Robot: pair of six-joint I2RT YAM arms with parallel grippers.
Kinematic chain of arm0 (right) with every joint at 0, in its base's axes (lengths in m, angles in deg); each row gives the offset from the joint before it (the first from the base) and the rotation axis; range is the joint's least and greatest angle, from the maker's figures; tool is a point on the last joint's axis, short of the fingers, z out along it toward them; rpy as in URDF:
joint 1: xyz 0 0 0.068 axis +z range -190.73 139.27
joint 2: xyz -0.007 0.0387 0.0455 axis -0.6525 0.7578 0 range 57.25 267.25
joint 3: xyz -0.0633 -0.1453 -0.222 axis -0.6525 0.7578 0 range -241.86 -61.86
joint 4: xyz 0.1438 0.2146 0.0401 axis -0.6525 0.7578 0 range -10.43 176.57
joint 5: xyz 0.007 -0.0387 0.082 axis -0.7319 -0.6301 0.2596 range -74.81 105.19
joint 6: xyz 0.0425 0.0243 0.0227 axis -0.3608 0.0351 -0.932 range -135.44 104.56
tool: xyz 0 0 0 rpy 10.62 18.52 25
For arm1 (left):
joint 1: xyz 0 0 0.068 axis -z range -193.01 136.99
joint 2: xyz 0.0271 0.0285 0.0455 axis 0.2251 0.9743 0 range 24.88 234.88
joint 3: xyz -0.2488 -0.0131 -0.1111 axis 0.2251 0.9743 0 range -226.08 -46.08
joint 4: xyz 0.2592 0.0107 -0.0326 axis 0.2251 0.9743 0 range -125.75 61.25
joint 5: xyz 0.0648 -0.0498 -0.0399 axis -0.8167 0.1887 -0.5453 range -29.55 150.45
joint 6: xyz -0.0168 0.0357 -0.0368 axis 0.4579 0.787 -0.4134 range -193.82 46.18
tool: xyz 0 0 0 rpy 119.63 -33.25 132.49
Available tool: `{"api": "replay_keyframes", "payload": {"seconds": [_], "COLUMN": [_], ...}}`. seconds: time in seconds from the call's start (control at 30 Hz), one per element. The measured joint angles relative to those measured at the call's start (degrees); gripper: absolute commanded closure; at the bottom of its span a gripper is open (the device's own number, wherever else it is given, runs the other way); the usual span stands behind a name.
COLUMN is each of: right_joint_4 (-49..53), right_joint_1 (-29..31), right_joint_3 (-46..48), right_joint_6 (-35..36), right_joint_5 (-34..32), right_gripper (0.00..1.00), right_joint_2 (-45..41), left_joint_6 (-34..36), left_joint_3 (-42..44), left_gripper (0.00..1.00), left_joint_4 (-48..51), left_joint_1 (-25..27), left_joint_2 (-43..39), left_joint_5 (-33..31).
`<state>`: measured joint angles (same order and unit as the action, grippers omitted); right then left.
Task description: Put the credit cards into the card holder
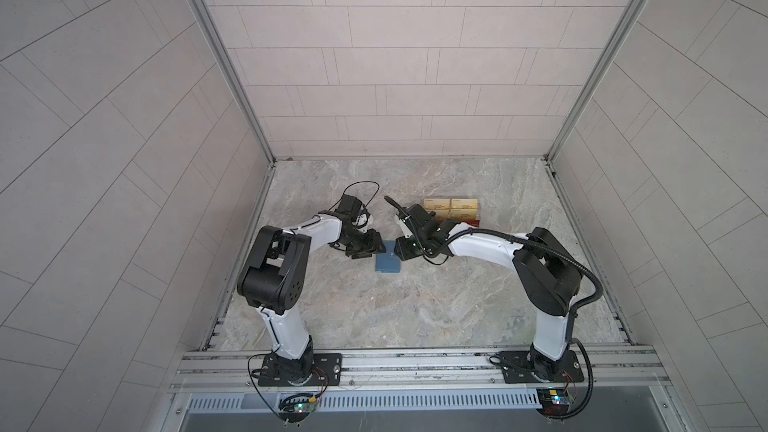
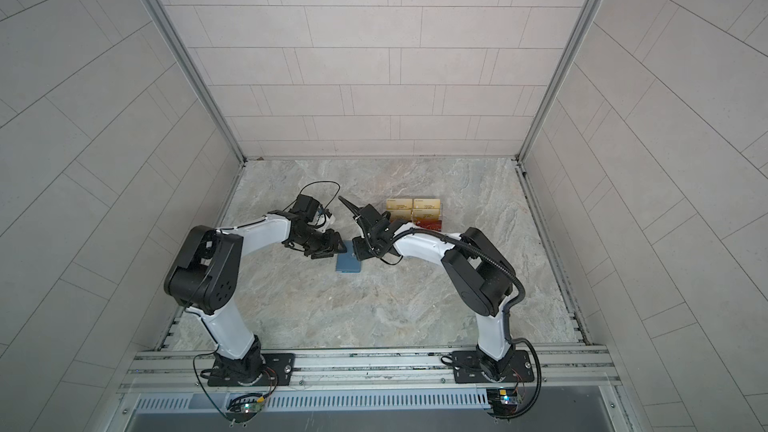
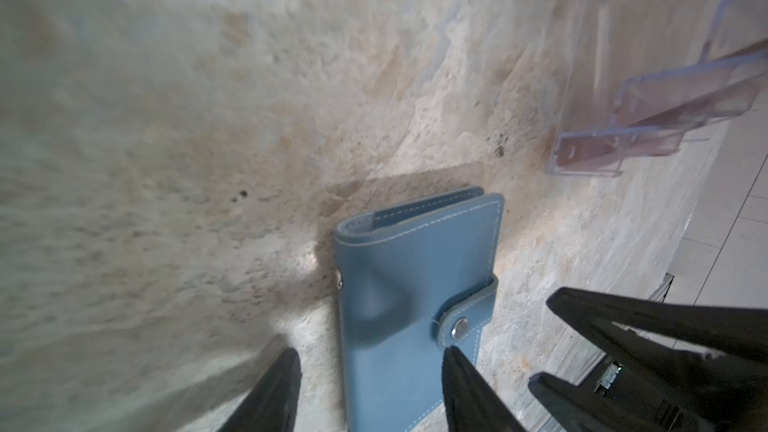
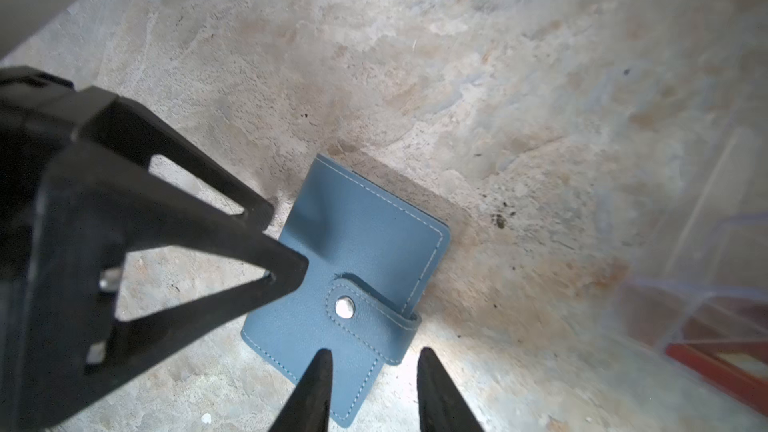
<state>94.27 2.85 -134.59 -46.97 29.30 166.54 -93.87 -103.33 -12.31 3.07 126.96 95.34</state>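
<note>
On the left, the left hand (image 1: pixel 376 248) is seen released, its fingers (image 3: pixel 274 388) parted with nothing between them. In the left wrist view one finger is set over bare surface (image 3: pixel 166 160) off the spine side, the other over the cover, just beside the snap (image 3: pixel 459 329). Between the two hands the holder (image 1: pixel 388 263) is laid flat and closed, its long axis run roughly from front to back, its spine turned to the left. Its strap (image 4: pixel 374 322) is wrapped round the right edge and snapped down. On the right, the right hand (image 1: pixel 401 251) is likewise found unclenched and empty, its tips placed to either side of the strap's fold at that edge. The fold is thus judged nearer to the right hand, while the strap's free end is pointed toward the left one. The opening move is expected to turn on that. Farther right and back, the cards (image 1: pixel 471 223) are kept in the rack (image 3: pixel 648 118), well apart from the holder.
</note>
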Motion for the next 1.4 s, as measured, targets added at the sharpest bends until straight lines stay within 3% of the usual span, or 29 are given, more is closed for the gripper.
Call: {"api": "replay_keyframes", "payload": {"seconds": [0.53, 1.13, 1.2, 1.4], "right_joint_4": [-3.7, -4.4, -4.4, -3.0], "right_joint_1": [-0.1, -0.7, -0.9, -1.0], "right_joint_3": [1.0, 1.2, 1.2, 0.5], "right_joint_6": [-1.1, -1.7, -1.7, -0.8], "right_joint_5": [0.9, 2.0, 2.1, 2.0], "right_gripper": [0.71, 0.73, 0.72, 0.71], "right_joint_2": [4.0, 4.1, 4.1, 4.1], "left_joint_6": [-4.7, -13.9, -14.6, -13.9], "left_joint_3": [5.6, 10.9, 10.9, 10.9], "left_gripper": [0.48, 0.71, 0.79, 0.84], "left_joint_4": [-10.2, -22.7, -23.7, -23.4], "left_joint_1": [-0.2, -1.3, -1.3, -1.4], "left_joint_2": [-1.1, -1.5, -1.5, -1.8], "left_joint_5": [5.7, 11.7, 12.4, 13.2]}}
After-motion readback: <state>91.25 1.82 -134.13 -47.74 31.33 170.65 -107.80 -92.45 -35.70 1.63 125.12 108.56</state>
